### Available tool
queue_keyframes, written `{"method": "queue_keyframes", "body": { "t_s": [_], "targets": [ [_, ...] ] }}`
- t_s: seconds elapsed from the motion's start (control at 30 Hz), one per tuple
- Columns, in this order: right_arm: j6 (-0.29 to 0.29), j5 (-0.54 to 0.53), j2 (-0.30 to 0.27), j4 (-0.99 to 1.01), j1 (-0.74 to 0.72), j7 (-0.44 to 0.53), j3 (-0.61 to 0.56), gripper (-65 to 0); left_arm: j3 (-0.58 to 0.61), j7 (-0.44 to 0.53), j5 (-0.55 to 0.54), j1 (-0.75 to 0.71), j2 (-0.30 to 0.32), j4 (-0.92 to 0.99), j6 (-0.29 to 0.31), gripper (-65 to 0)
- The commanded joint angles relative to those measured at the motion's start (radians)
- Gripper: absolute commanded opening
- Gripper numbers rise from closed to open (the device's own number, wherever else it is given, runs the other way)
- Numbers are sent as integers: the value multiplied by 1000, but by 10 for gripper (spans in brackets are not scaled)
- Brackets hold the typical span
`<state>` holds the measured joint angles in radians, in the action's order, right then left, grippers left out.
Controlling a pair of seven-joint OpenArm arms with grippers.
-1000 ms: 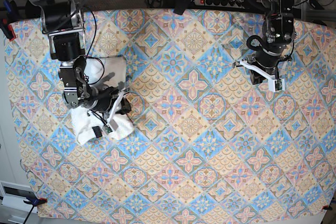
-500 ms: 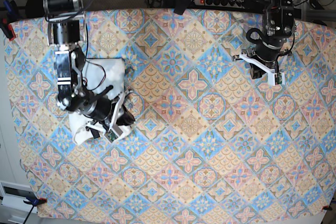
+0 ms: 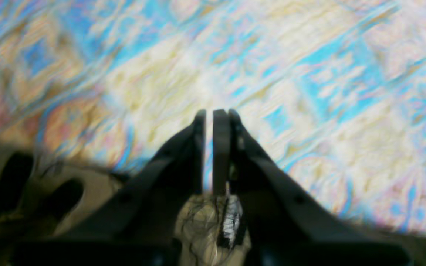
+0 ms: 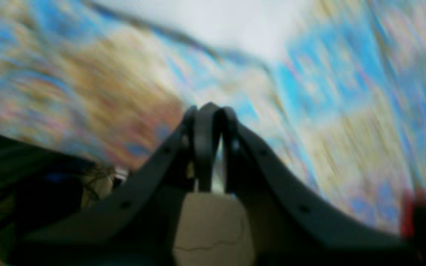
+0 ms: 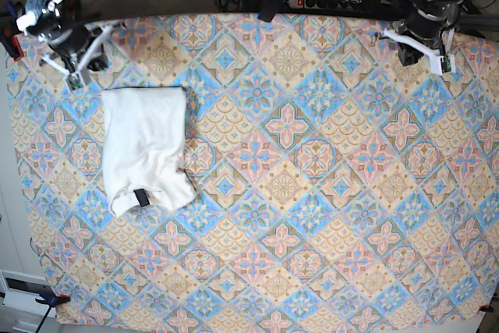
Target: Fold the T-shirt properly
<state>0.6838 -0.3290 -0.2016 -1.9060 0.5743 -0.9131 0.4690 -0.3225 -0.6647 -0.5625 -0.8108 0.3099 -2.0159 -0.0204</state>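
The T-shirt (image 5: 145, 144) lies folded into a plain white rectangle at the left of the table, reverse side up, with a small dark tag (image 5: 141, 195) near its front edge. No print shows. My right gripper (image 5: 76, 52) is at the table's far left corner, above and apart from the shirt. In the right wrist view it (image 4: 211, 109) is shut and empty over blurred patterned cloth. My left gripper (image 5: 419, 46) is at the far right edge, far from the shirt. In the left wrist view it (image 3: 210, 112) is shut with a thin slit and holds nothing.
A patterned tablecloth (image 5: 296, 193) in blue, orange and pink covers the whole table. A power strip and cables (image 5: 327, 1) run behind the far edge. Clamps (image 5: 51, 299) hold the cloth at the front left corner. Both wrist views are motion-blurred.
My right gripper has lifted off the shirt and pulled back to the far left corner. My left gripper has pulled back to the far right edge. The shirt lies uncovered.
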Motion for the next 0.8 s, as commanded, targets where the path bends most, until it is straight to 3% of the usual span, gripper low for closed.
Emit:
{"method": "queue_keyframes", "body": {
  "t_s": [0.0,0.3,0.47,0.6,0.77],
  "targets": [
    [14,-46,-3,-23,37,29,23,-630,-22,16,-6,-34,7,-16,3,-627],
    [14,-52,1,20,333,36,118,-643,-40,18,-1,-233,7,-9,4,-628],
    [14,41,4,171,418,147,69,-643,9,21,2,-266,7,116,4,-629],
    [14,166,4,366,413,271,-20,-643,73,155,48,-229,8,320,4,-630],
    [14,170,3,682,342,371,-74,-643,274,303,155,-124,33,542,3,-630]
  ]
}}
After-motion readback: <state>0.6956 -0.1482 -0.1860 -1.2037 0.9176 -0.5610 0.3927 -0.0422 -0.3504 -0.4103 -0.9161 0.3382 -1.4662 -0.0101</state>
